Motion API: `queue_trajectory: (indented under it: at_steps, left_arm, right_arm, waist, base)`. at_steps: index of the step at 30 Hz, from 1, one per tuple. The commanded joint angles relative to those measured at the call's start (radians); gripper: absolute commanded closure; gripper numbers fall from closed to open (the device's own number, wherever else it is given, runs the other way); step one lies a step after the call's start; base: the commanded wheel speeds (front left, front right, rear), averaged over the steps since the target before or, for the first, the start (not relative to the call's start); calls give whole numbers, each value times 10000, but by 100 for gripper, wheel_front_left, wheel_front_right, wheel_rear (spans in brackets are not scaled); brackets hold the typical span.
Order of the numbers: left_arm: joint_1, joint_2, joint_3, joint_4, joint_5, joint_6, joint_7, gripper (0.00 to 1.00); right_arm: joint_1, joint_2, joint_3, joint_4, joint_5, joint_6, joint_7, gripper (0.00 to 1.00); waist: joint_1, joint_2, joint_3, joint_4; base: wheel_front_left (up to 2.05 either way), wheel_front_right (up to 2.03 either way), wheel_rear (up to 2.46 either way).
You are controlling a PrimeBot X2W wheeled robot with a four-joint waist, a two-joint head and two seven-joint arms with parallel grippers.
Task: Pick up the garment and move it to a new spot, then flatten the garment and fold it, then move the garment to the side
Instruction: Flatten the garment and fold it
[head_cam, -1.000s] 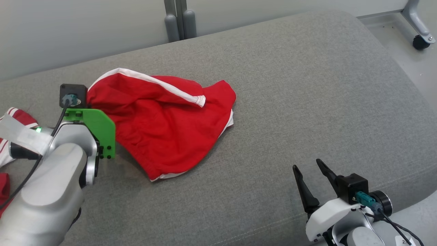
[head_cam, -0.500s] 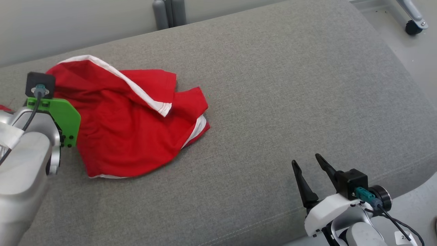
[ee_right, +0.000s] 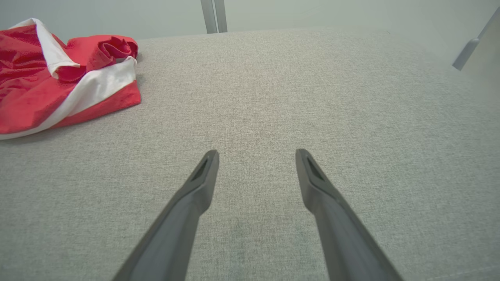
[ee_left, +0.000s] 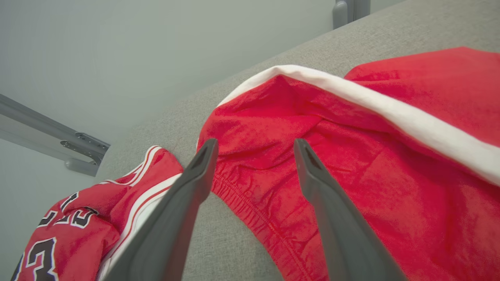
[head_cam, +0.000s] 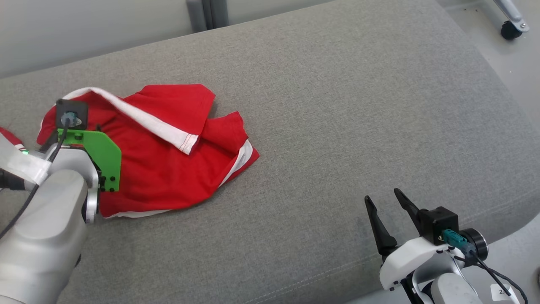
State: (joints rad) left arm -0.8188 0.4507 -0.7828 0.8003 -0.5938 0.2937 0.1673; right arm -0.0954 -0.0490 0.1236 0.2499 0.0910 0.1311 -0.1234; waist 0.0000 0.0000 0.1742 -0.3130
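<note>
Red shorts (head_cam: 168,169) with white trim lie crumpled on the left half of a grey couch (head_cam: 337,105). The left end effector (ee_left: 254,146) hangs spread wide over their waistband (gripping nothing); the right end effector (ee_right: 256,156), equally wide, hovers above bare upholstery, well apart.

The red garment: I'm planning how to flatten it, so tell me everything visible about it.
The red garment looks like shorts of thin, slightly shiny fabric, with white side stripes and a gathered elastic waistband. It lies crumpled, partly folded over itself, on the grey cushion, toward the robot's left. The left gripper, jaws open, hangs at the waistband edge; whether it touches cannot be told.
</note>
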Motion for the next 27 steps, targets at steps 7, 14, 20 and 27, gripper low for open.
queue_trajectory:
  at_steps: [7,14,20,27]
  left_arm:
    - [913,-606,411,-369,-840,-360,-716,0]
    - [2213,-1039,1321,-1575,-1633,-385,-3043,0]
    - [3649,-1372,2112,-2723,-1950,-674,-4270,0]
    - [5729,-1989,3888,-5282,-456,-1200,-4320,0]
  right_arm:
    - [154,-15,-136,10,-100,-7,48,0]
    - [349,-17,-289,9,-93,-7,105,0]
    - [547,-14,-528,-26,-222,-7,205,0]
    - [628,-9,-599,-106,-250,-7,182,0]
  waist:
    - [0,0,-456,662]
    - [0,0,-914,1131]
    - [0,0,-1384,1551]
    - [0,0,-1675,2006]
  base:
    - [0,0,0]
    - [0,0,0]
    - [0,0,0]
    - [0,0,0]
